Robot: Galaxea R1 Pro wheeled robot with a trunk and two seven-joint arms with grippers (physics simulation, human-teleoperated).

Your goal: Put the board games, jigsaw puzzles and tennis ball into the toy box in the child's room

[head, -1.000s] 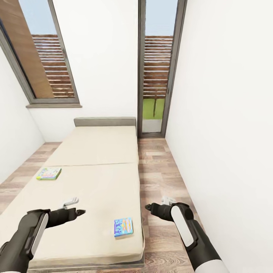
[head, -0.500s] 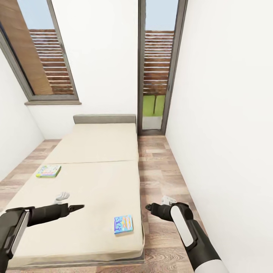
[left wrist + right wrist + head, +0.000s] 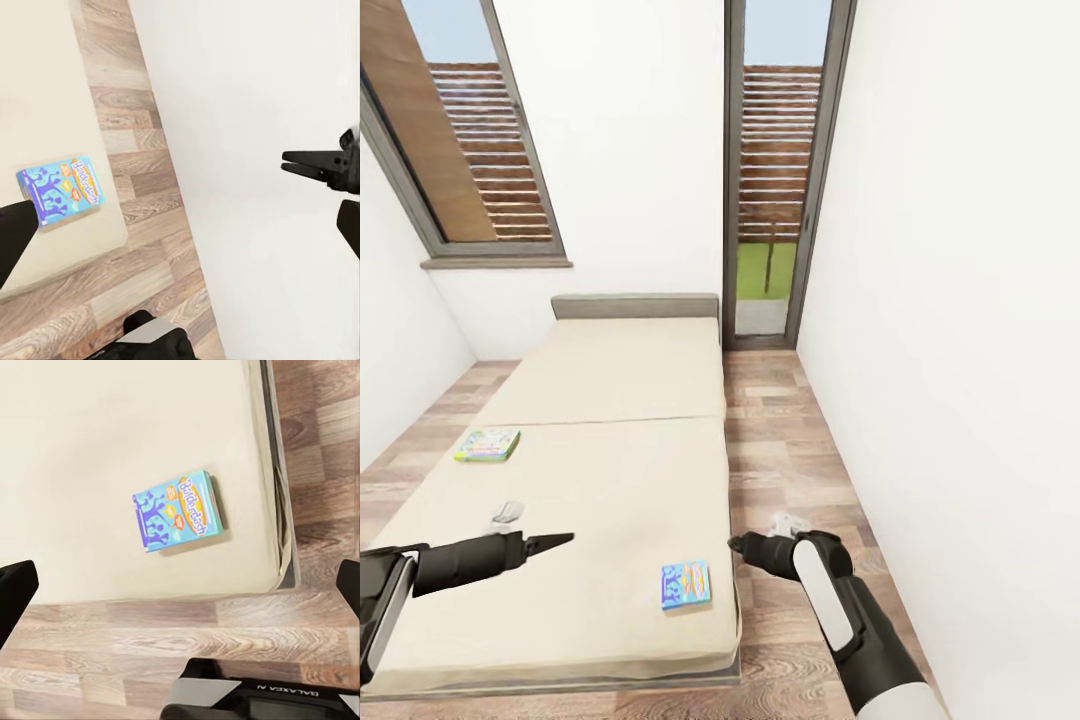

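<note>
Blue board game (image 3: 686,584) lies near bed (image 3: 610,390) corner edge.

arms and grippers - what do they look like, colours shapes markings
Both arms are glossy black tubes with a long white panel along the forearm, clearest on the right arm. The left arm narrows to a slim, pointed black left gripper. The right gripper is black too, with a small white-grey block behind it. The right wrist view shows a black base lettered GALAXEA.
</note>
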